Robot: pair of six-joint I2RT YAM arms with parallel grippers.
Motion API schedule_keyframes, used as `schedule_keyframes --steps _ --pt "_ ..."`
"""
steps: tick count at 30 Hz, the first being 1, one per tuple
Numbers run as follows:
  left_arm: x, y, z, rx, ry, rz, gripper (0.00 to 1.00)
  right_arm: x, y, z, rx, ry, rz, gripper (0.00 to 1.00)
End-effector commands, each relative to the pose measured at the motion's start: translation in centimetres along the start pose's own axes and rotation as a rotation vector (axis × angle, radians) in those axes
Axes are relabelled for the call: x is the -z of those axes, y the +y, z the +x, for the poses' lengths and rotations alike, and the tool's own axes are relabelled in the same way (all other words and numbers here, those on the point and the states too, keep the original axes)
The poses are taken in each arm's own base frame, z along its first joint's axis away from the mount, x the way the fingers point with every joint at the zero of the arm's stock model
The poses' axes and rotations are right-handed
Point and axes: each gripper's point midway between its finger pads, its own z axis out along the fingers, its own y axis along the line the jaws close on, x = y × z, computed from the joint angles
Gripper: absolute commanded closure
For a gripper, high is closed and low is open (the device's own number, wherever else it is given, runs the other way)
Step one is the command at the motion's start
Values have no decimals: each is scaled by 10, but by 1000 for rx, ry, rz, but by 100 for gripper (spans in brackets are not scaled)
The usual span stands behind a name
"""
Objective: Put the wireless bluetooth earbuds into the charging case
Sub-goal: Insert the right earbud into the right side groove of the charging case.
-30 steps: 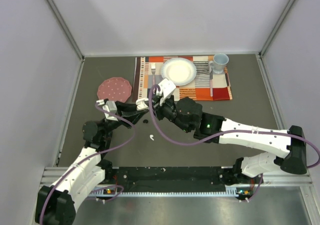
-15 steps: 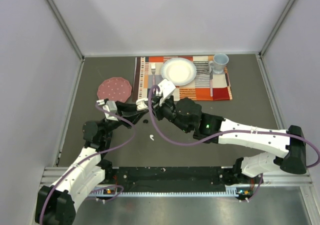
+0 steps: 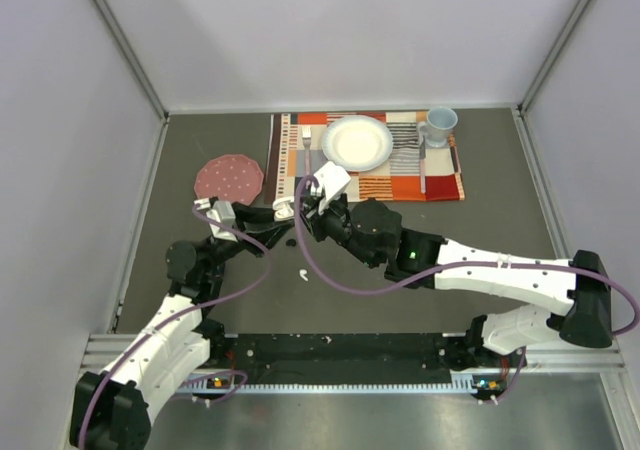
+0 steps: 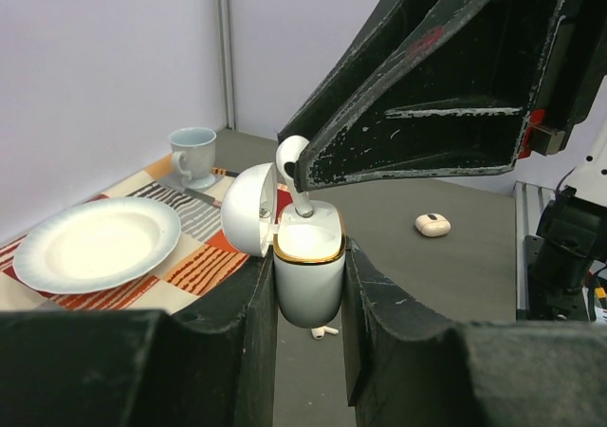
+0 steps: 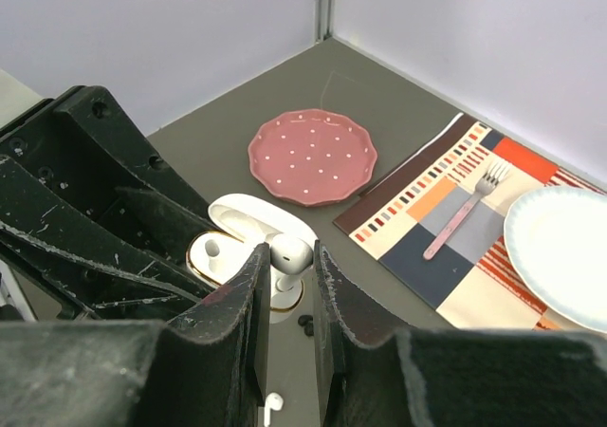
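Only the right arm has crept slightly. From above, right tool meets left tool over the counter, with a spare white bud nearby.

Left wrist: its jaws clamp the open charging case by its sides.

Right wrist: narrowed jaws pinch a white earbud by its head, stem seemingly entering a socket. The bud looks light, glossy and slippery, so hold the head and seat it gently

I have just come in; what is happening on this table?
The left pincer holds the white charging case upright, its lid open. The right pincer grips a white earbud with its stem at the mouth of the case, not yet seated. Another loose earbud lies on the table.
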Motion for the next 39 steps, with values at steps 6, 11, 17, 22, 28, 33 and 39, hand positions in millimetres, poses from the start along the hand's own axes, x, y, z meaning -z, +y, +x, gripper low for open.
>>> schedule_keyframes --steps 6,11,17,22,28,33,39 --pt "-8 3 -37 -94 -100 -20 100 -2 16 15 45 29 -42 87" --pt "-8 2 -39 -94 -106 -17 100 -3 18 20 56 44 -51 85" --pt "-8 3 -38 -85 -106 -26 100 -2 22 21 60 49 -63 84" --pt "-7 4 -38 -93 -107 -33 100 0 25 22 70 54 -76 83" --pt "-7 5 -38 -90 -106 -44 100 1 31 21 81 53 -99 81" --pt "-7 8 -37 -91 -105 -55 100 1 33 24 84 60 -109 80" --pt "-6 8 -37 -90 -104 -62 100 2 36 25 80 65 -122 79"
